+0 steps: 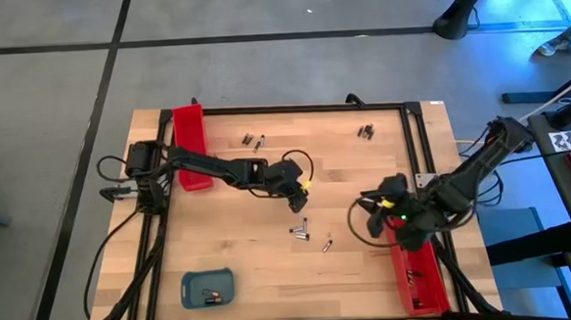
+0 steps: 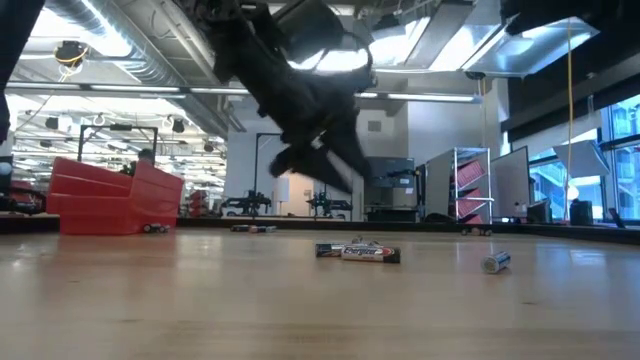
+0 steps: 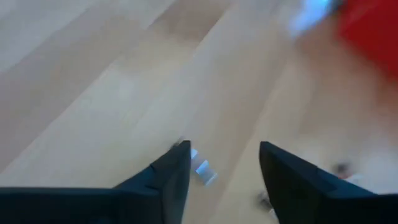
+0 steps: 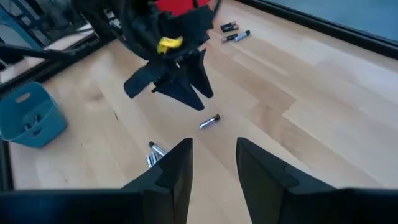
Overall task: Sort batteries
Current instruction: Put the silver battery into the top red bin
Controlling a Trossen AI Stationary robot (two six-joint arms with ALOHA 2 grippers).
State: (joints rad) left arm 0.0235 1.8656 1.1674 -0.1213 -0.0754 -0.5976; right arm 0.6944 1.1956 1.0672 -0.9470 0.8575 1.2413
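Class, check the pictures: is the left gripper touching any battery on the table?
Apart. The low view shows the left gripper hanging above the batteries, with open space between its fingertips and the table.

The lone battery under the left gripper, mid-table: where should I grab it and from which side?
Come straight down on the lone battery and pinch across its middle, fingers on the long sides. It lies flat on the table with bare wood around it, so probably nothing blocks either finger. The left gripper hangs open above it.
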